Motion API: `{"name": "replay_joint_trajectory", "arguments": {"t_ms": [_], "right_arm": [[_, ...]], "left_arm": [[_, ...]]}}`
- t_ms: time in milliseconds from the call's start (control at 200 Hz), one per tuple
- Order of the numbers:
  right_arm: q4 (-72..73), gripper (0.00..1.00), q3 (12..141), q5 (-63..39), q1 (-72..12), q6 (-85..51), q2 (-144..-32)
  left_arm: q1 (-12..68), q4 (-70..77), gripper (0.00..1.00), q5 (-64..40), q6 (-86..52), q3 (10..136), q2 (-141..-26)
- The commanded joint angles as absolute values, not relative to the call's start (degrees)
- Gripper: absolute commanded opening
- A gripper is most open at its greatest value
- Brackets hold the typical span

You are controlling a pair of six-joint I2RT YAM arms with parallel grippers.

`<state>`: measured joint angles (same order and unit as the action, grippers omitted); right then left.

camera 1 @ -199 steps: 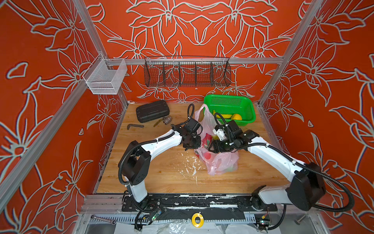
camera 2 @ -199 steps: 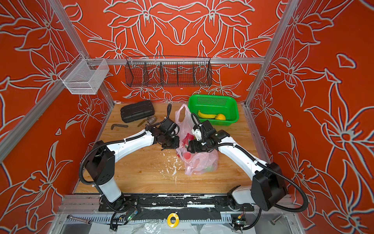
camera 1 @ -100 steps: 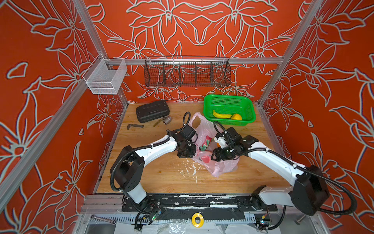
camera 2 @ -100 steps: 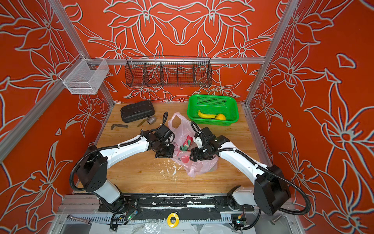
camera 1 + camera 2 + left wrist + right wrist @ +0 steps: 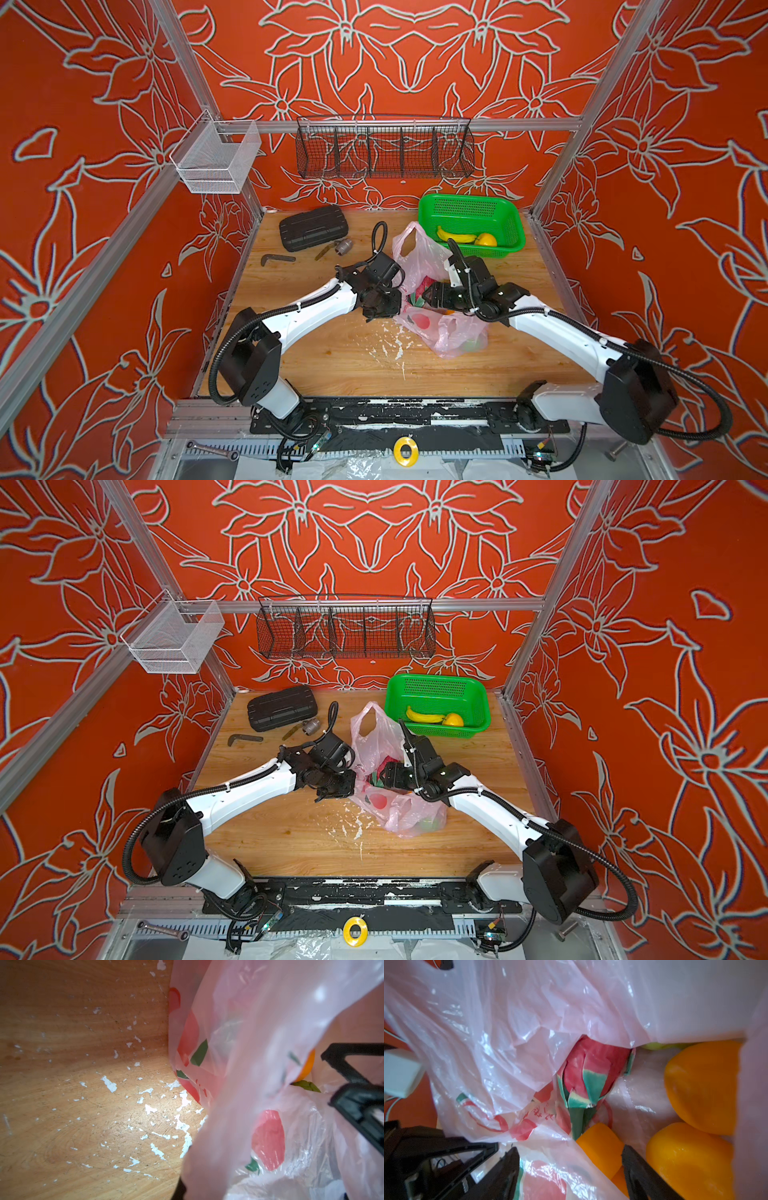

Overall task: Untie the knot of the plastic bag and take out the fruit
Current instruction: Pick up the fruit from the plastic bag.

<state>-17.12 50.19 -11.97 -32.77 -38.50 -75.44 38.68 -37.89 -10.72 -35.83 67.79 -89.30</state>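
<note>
Two claws at the plastic bag (image 5: 415,266), mid-frame.
Clamped tight on bag film with left claw (image 5: 382,309); spread wide around an orange (image 5: 600,1147), lower centre, with right claw (image 5: 569,1148).

**Last second: left arm pulls back with the bag, right pincer widens**

The left pincer (image 5: 380,309) has closed fully on the edge of the bag (image 5: 449,336) and moved from beside the bag's mouth toward the front edge of the desk (image 5: 332,357). Its shoulder link has swung outward. The bag's side has been drawn along with it. The upright handle loop (image 5: 409,241) stands slightly lower than a second ago. The right pincer (image 5: 426,293) dipped toward the front at the half-second mark and is now back near its starting place at the bag's mouth, with its jaws spread wider than before. In the right wrist view, an orange (image 5: 600,1147) lies between the jaws.
</note>
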Motion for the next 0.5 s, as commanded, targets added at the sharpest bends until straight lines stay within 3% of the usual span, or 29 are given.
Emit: {"name": "replay_joint_trajectory", "arguments": {"t_ms": [0,165,495], "right_arm": [[-9.8,0.79,49.1,-7.9,-33.3,-41.0,-78.5],[-4.3,0.80,48.1,-7.0,-33.4,-41.5,-83.1],[4.3,0.91,48.8,-6.8,-33.5,-39.9,-91.2]], "left_arm": [[38.9,-37.4,0.03,-8.5,-35.6,68.8,-87.8],[38.9,-36.6,0.03,-8.3,-35.0,68.8,-86.9],[38.9,-36.2,0.02,-7.6,-34.7,68.8,-86.1]]}}
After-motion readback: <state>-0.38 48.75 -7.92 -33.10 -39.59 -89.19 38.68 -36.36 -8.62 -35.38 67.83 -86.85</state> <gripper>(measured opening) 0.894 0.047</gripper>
